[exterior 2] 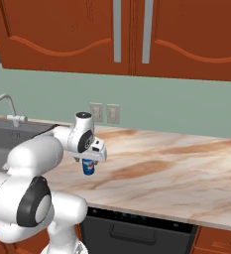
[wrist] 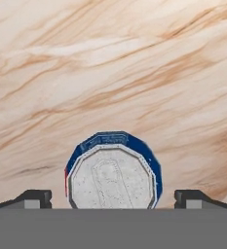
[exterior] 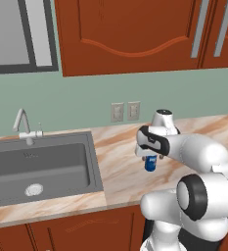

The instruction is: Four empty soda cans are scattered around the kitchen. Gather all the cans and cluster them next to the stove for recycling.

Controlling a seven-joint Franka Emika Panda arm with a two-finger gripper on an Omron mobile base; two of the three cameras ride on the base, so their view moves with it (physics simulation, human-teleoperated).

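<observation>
A blue soda can (exterior: 150,165) (exterior 2: 88,168) stands upright on the beige marbled countertop (exterior: 120,171) to the right of the sink. From the hand view I look straight down on its silver top (wrist: 112,177). My gripper (exterior: 150,158) (exterior 2: 89,159) (wrist: 113,198) hangs right above the can, open, with one fingertip (wrist: 34,197) on each side of the can's top and a gap to each. Nothing is held. The stove is out of view.
A grey sink (exterior: 93,166) with a faucet (exterior: 23,126) lies left of the can. Two wall outlets (exterior: 125,112) (exterior 2: 105,113) sit behind it. Upper wooden cabinets (exterior 2: 137,34) hang overhead. Bare counter (exterior 2: 176,168) stretches to the right, with a dark appliance front (exterior 2: 137,230) below its edge.
</observation>
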